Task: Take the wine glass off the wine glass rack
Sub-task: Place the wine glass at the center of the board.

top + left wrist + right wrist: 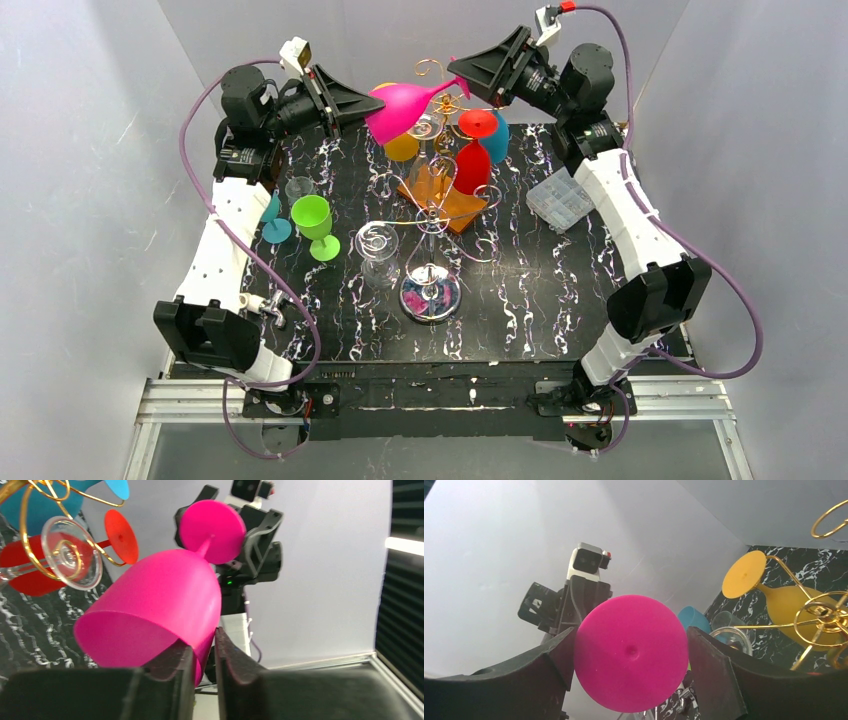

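Note:
A pink wine glass (405,108) lies tilted in the air at the back, beside the top curls of the gold wire wine glass rack (432,225). My left gripper (375,108) is shut on the bowl's rim, one finger inside the bowl (160,595) and one finger (235,665) outside it. The right gripper (458,72) is shut on the glass's round foot (631,652), with a finger (709,665) against each side. In the left wrist view no wire shows around the stem. Red (472,160), blue (497,135) and yellow (402,147) glasses hang on the rack.
On the black marbled table (540,290) stand a green glass (315,222), a teal glass (272,220) and a clear glass (378,250). An orange square block (440,195) lies behind the rack's shiny base (430,295). A clear plastic box (560,198) sits at the right.

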Robot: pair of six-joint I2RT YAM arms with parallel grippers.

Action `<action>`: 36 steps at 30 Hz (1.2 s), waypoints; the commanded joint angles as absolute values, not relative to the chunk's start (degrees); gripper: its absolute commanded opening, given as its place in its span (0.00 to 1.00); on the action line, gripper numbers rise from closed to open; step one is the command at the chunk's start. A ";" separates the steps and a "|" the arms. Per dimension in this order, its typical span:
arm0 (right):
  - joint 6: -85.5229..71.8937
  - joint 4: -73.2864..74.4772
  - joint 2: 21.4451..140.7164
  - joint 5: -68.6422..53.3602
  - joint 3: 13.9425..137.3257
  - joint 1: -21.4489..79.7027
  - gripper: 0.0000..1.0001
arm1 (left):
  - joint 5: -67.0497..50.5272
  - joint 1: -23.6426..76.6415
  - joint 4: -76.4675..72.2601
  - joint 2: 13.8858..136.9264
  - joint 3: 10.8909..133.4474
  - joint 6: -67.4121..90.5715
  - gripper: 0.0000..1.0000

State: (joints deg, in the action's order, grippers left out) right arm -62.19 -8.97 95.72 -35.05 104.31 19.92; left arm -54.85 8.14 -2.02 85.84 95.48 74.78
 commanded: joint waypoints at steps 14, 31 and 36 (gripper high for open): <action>-50.41 2.55 89.46 -29.90 106.62 19.95 0.98 | -50.58 8.88 4.70 83.52 101.84 76.84 0.00; -30.22 30.71 79.50 -9.51 108.32 19.99 0.98 | -20.34 2.53 48.21 78.53 121.24 44.14 0.00; -27.85 32.70 78.54 -7.98 108.27 20.03 0.98 | -5.42 2.40 58.72 78.91 126.47 36.30 0.00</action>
State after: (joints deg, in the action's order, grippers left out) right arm -31.75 30.17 80.18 -11.09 106.37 19.99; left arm -19.90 2.46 47.05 81.10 123.66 46.04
